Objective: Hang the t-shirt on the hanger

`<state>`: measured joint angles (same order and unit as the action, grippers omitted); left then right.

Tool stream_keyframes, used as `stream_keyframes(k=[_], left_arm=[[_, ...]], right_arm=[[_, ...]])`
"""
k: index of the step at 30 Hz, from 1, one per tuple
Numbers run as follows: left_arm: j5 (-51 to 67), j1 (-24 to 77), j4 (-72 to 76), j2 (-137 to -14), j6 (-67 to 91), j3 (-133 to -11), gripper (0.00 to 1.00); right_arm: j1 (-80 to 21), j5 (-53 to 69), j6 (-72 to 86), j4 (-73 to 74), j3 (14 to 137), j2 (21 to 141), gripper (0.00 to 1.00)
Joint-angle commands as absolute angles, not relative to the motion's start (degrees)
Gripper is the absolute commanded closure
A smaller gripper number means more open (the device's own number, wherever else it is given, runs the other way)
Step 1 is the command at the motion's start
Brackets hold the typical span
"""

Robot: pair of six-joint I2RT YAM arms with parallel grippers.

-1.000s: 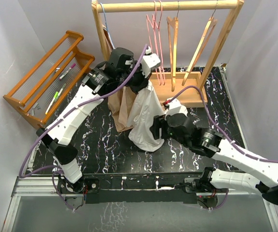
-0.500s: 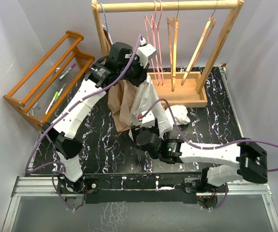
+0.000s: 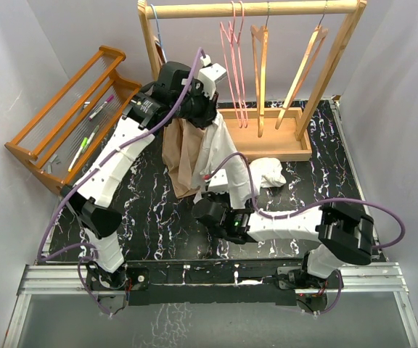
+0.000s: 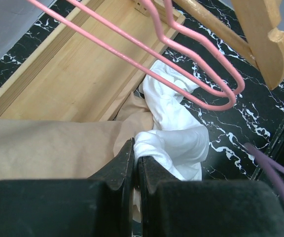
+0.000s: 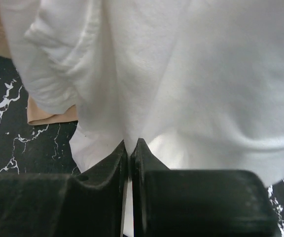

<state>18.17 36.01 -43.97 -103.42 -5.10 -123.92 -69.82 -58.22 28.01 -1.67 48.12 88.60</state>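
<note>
The white t-shirt (image 3: 220, 152) hangs from my left gripper (image 3: 207, 119), which is shut on a bunched fold of it (image 4: 181, 138). The left gripper (image 4: 136, 148) sits just left of the pink hanger (image 4: 191, 74), which hangs on the rail (image 3: 231, 65) beside it. My right gripper (image 3: 220, 201) is low in front of the shirt. In the right wrist view its jaws (image 5: 131, 145) are shut on a pinch of the white t-shirt (image 5: 181, 74) near the lower edge. No blue print shows.
A beige garment (image 3: 180, 156) hangs behind the shirt on the left. Two wooden hangers (image 3: 261, 65) (image 3: 303, 65) hang on the wooden stand (image 3: 267, 141). A white clump of cloth (image 3: 268, 171) lies by the stand's base. An orange rack (image 3: 78, 109) with pens stands at left.
My right arm moved down in front of the shirt, and its jaws closed on the lower cloth. The left gripper moved the shirt slightly left.
</note>
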Motion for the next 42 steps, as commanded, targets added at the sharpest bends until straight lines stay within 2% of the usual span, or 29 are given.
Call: stream_keyframes(k=[1,8,13,18,30,37,42], left_arm=[[18.19,33.28,-43.30,-98.23,-5.23,-121.56,1.00],[14.93,27.34,-38.60,-92.60,-12.93,-108.03,1.00],[14.79,26.63,-37.77,-87.32,-19.00,-96.80,1.00],[15.85,26.63,-39.47,-83.33,-22.12,-92.08,1.00],[14.30,26.63,-52.86,-84.76,-25.57,-113.19,1.00],[16.54,26.63,-64.18,-90.11,-27.29,-131.31,1.00],[17.58,26.72,-62.55,-91.40,-29.62,-138.73,1.00]], right_arm=[[-69.78,-60.93,36.38,8.72,51.26,81.90,0.92],[-70.05,-54.05,38.47,30.58,56.54,65.14,0.92],[-70.00,-58.10,43.41,47.56,62.36,59.28,0.92],[-68.99,-62.47,46.17,55.61,64.76,56.41,0.92],[-68.03,-68.92,43.93,62.75,72.82,54.22,0.92],[-67.79,-70.66,39.05,62.71,77.26,55.87,0.92],[-67.70,-71.13,34.96,61.36,81.53,57.03,0.92]])
